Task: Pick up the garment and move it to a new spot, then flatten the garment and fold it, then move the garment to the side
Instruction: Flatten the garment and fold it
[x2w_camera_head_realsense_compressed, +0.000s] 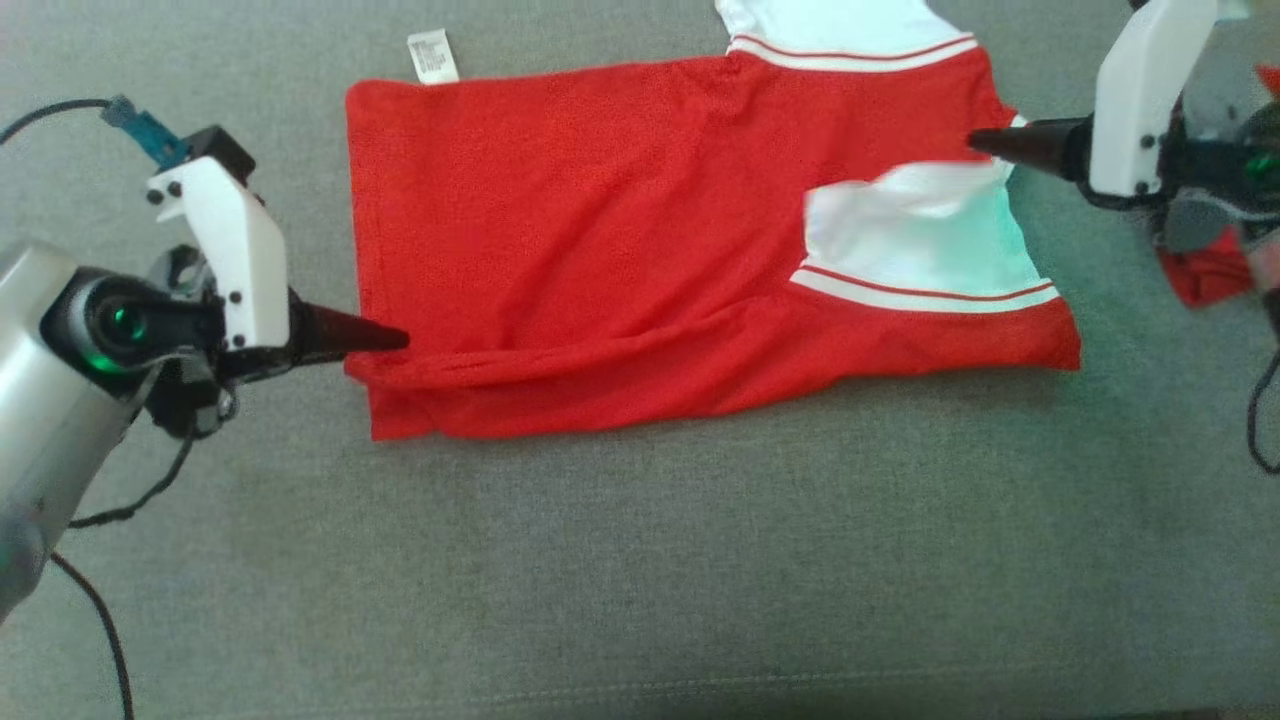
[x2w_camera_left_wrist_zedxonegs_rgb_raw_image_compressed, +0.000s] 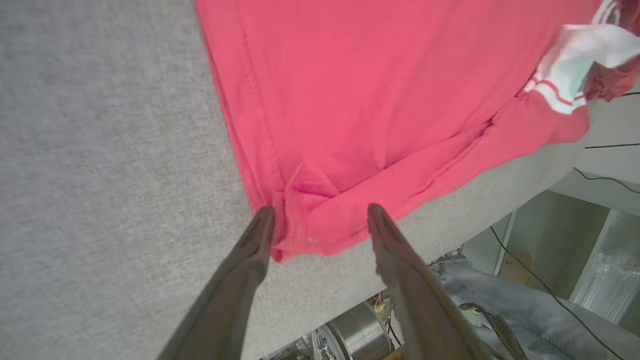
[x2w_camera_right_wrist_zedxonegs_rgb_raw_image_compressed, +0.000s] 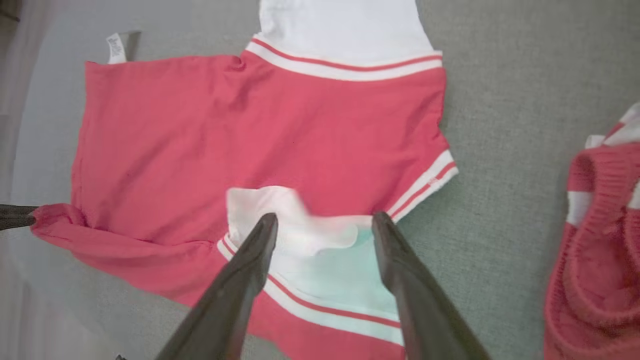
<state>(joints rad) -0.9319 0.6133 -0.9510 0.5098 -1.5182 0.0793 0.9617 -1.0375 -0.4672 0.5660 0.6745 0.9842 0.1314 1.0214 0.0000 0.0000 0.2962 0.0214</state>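
- The garment (x2w_camera_head_realsense_compressed: 600, 230), red with white sleeves, lies spread on the grey cushion (x2w_camera_head_realsense_compressed: 640, 580) between our two grippers. The long edge running away from the left gripper's tips is turned over into a narrow band.
- Our left gripper (x2w_camera_left_wrist_zedxonegs_rgb_raw_image_compressed: 320, 210) stands wide, one finger to each side of the rumpled hem corner just ahead of its tips. Nothing is pinched.
- Our right gripper (x2w_camera_right_wrist_zedxonegs_rgb_raw_image_compressed: 322, 217) is spread wide too, its tips over the white sleeve (x2w_camera_right_wrist_zedxonegs_rgb_raw_image_compressed: 325, 270) that is turned in across the red body. It holds nothing.
- We judge the fold to be under way. To do it well, each gripper should bite all the layers just ahead of its tips. Then we lift both ends level and together, and lay the cloth over so the edges meet squarely.
- The bunched corner between the left fingers wants smoothing first, or the crease may set crooked.
- The far sleeve (x2w_camera_head_realsense_compressed: 830, 20) runs off the top of the head view, so we cannot tell how it lies.
- We cannot tell whether the left gripper's tips touch the cloth.
- Off to the right of the right gripper's fingers, a second red knitted piece (x2w_camera_right_wrist_zedxonegs_rgb_raw_image_compressed: 595, 250) is cut off at the edge. We should keep clear of it.
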